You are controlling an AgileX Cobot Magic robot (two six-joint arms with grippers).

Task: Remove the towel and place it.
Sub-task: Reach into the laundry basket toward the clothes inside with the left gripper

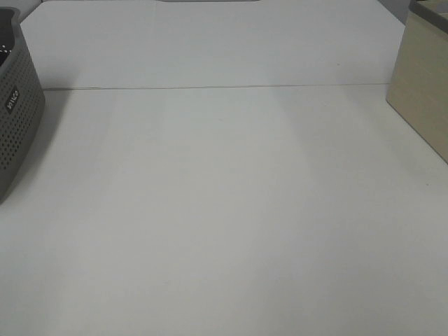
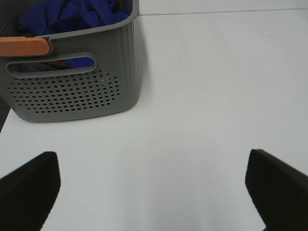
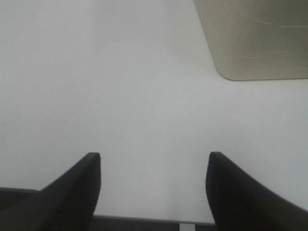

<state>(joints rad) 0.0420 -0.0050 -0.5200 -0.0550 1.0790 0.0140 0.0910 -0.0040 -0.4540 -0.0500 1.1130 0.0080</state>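
The left fingers point(image 2: 29, 190) are spread wide, two dark tips well apart, holding nothing and touching nothing; only bare white tabletop point(image 1: 224, 210) shows between them. The right fingers point(image 3: 72, 192) are also two, spread apart and empty, hanging over the near edge of the tabletop. There is one towel point(image 2: 72, 14), a deep blue cloth bunched up inside the one grey basket point(image 2: 72, 91), with its folds rising to the rim and a patch of blue showing through the handle slot in the side wall. An orange strip point(image 2: 24, 46) lies along the basket's rim, just above that slot. The basket stands on the tabletop ahead of the left fingers, apart from them; in the high view only a part of its perforated wall point(image 1: 17, 119) shows at the left edge. One pale wooden box point(image 1: 423, 84) stands at the right edge of the tabletop, and its corner point(image 3: 260, 38) appears ahead of the right fingers, well apart from them. A thin seam point(image 1: 210, 88) runs across the tabletop.
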